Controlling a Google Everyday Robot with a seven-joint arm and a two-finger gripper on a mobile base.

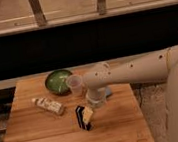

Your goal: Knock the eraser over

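The eraser [81, 118] stands upright near the middle of the wooden table [42, 138], toward its front. The gripper [88, 114] hangs right against the eraser's right side, its pale tip overlapping the black block; whether the fingers are spread or closed I cannot tell. Behind sit a clear plastic cup [75, 86], a green bowl [58, 82] and a whitish tube [48, 106].

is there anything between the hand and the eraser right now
Nothing. In the camera view the hand is right at the eraser, overlapping its right side, with no object between them.
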